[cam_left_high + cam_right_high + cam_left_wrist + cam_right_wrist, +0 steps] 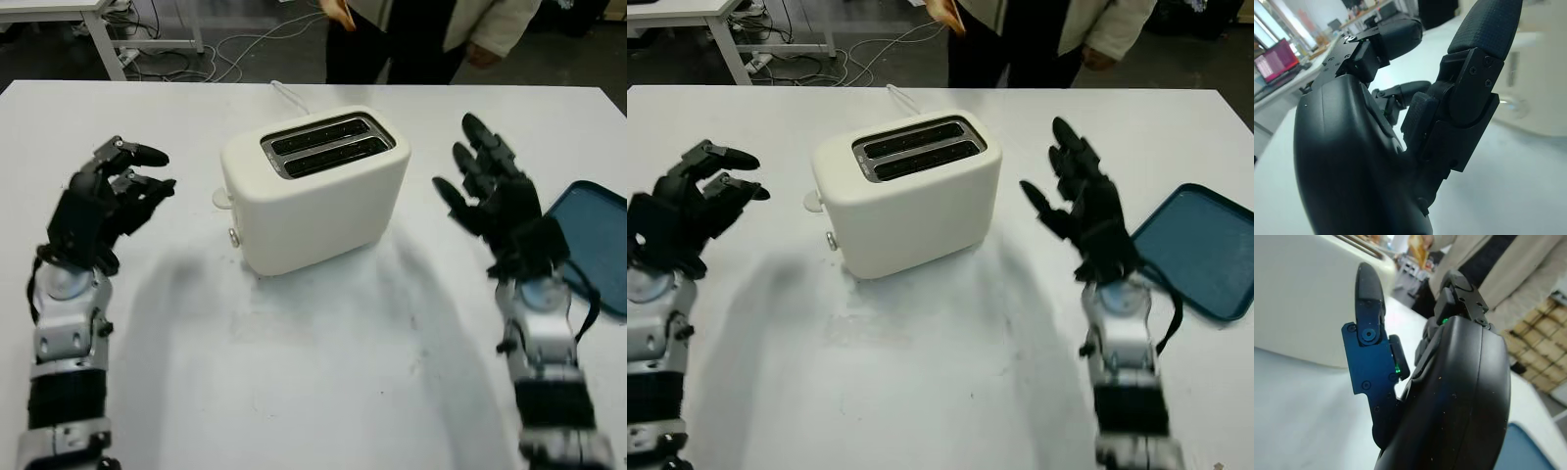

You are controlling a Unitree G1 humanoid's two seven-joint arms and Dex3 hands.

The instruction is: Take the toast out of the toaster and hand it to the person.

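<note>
A cream two-slot toaster (313,191) stands in the middle of the white table (294,372). Its two slots (326,144) look dark, and I see no toast standing out of them. My left hand (118,191) hovers open to the left of the toaster, holding nothing. My right hand (490,186) is raised open to the right of it, palm toward the toaster, also holding nothing. A person (421,29) stands behind the far table edge. An orange-brown slice (339,12) shows at the person's side.
A dark teal tray (598,240) lies at the right table edge, just beyond my right hand. The toaster's white cable (289,96) runs off toward the far edge. Cables and a table leg (103,44) are on the floor at the back left.
</note>
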